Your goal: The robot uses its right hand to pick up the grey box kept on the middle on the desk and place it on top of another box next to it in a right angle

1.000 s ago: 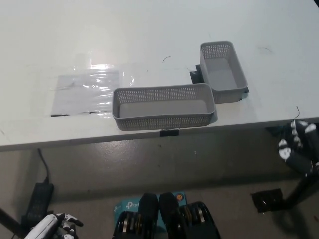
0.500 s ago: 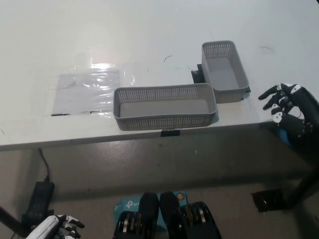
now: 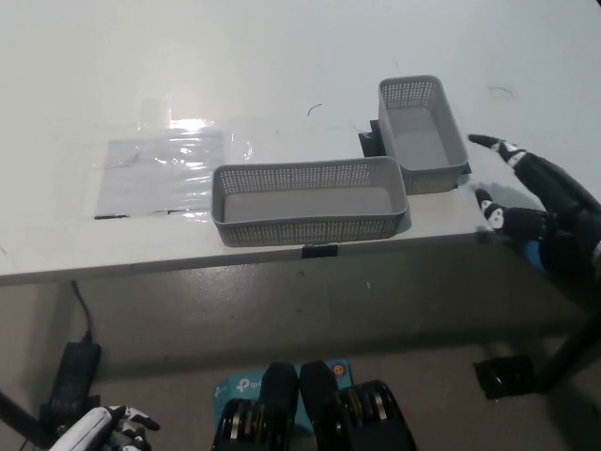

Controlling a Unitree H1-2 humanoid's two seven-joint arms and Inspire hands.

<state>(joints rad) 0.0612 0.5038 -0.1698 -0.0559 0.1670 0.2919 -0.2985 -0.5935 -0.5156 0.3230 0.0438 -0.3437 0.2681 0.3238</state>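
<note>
Two grey mesh boxes stand on the white desk (image 3: 282,56). The long box (image 3: 308,200) lies crosswise near the front edge, in the middle. A shorter box (image 3: 422,132) stands lengthwise at its right end, forming a right angle with it. My black right hand (image 3: 526,193) hovers open over the desk's front right corner, fingers spread, just right of the shorter box and not touching it. My white left hand (image 3: 101,430) rests low at the bottom left, below the desk.
A clear plastic sheet (image 3: 164,169) lies on the desk left of the long box. Black tape marks (image 3: 319,251) sit at the desk's front edge. A black power brick (image 3: 73,371) lies on the floor at the left.
My right hand has risen from below the desk's right edge and moved left toward the shorter box, its fingers spreading. The boxes and left hand have not moved.
</note>
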